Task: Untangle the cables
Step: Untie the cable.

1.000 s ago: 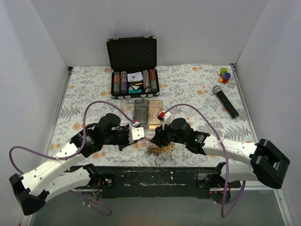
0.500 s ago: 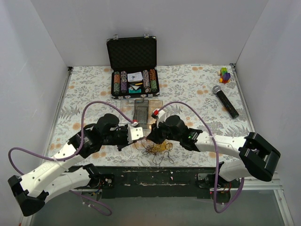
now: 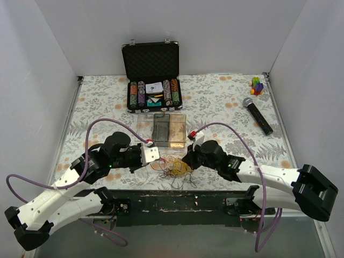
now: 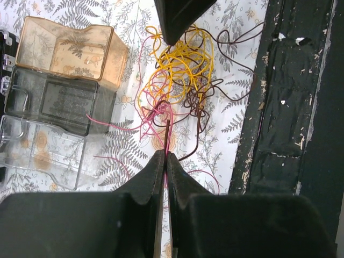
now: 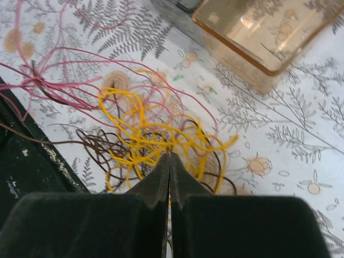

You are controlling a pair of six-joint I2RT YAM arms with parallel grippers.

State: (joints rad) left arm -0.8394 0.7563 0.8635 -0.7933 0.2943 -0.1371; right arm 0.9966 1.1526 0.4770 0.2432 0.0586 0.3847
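Observation:
A tangle of thin cables [image 3: 174, 167] lies near the table's front edge, between both grippers. It holds a yellow cable [image 4: 185, 59], a pink cable [image 4: 156, 110] and a brown cable [image 4: 196, 105]. My left gripper [image 4: 165, 155] is shut on a pink strand that runs from its tips into the knot; from above it sits left of the tangle [image 3: 160, 158]. My right gripper [image 5: 170, 156] is shut on the yellow cable [image 5: 145, 131], with a yellow strand pinched between its jaws; from above it sits right of the tangle [image 3: 186, 161].
Clear and amber plastic boxes [image 3: 167, 129] stand just behind the tangle. An open black poker-chip case [image 3: 153, 80] is at the back. A microphone [image 3: 257, 115] and a coloured toy [image 3: 257, 86] lie far right. The dark table edge [image 3: 183, 201] runs just in front.
My right gripper closed on the yellow cable and drew back to the right. My left gripper, still shut on the pink strand, pulled slightly left and nearer. The tangle spread a little.

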